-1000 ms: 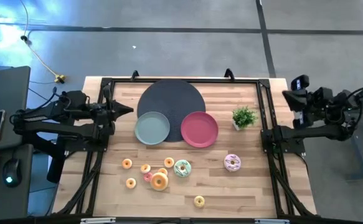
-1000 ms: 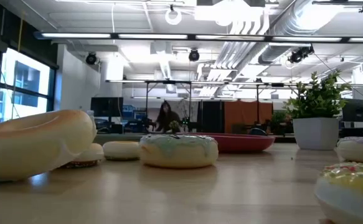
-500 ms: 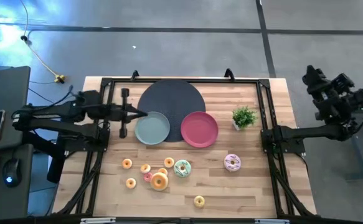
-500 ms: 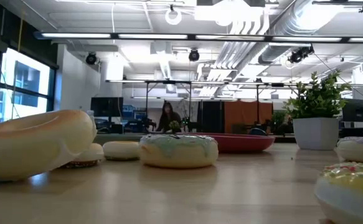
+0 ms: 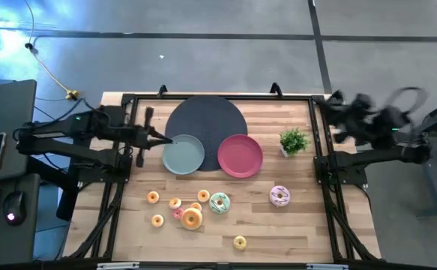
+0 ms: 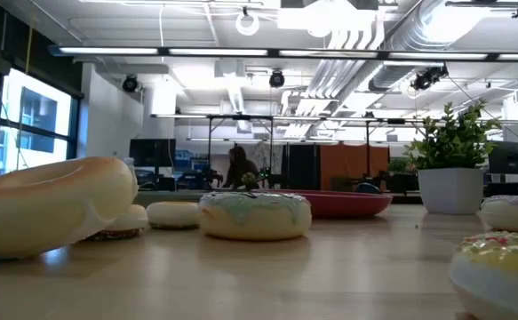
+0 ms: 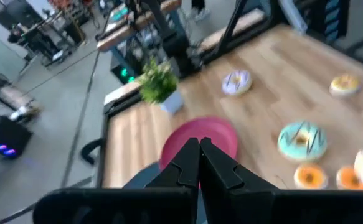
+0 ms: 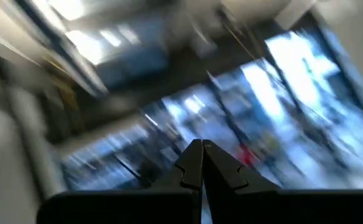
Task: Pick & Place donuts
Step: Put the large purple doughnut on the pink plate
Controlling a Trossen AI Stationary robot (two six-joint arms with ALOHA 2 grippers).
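L gripper [image 5: 167,139], dark two-finger claw, is sitting closed on nothing, tip over the back-left rim of the round grey-green plate [image 5: 184,154] w/ its fingers pressed together in the left wrist view [image 7: 199,163]. R gripper [image 5: 335,100], same dark claw, is also closed and empty per its own wrist view [image 8: 201,160], hanging over the back-right table edge, well apart from any donut; smeared in the high view, so prob. swinging.

Beyond L claw: round pink plate [image 5: 240,155] just beside the green one, both in front of a dark round mat [image 5: 205,115]; small green potted plant [image 5: 294,140] further right. Donuts are lying loose on the pale wooden tabletop [image 5: 308,225], none on a plate yet: mint-green iced ring donut [image 5: 219,202], white-and-pink iced ring donut [image 5: 279,196] off to the right, bigger orange ring donut [image 5: 192,218], plus tiny orange/yellow ones scattered nearby.

Handling, my guess: light toy rings, prob. smooth and a bit slippery, not fragile. Best to pinch across one side of the ring, one finger thru the hole, one outside; tiny ones need a narrow, centred pinch or they'll skid.

Vs 1 s ago: L arm is reaching further in, claw going from table's left edge to the green plate rim. R arm is swinging from outside the table twd the back-right corner. Donuts, plates unchanged.
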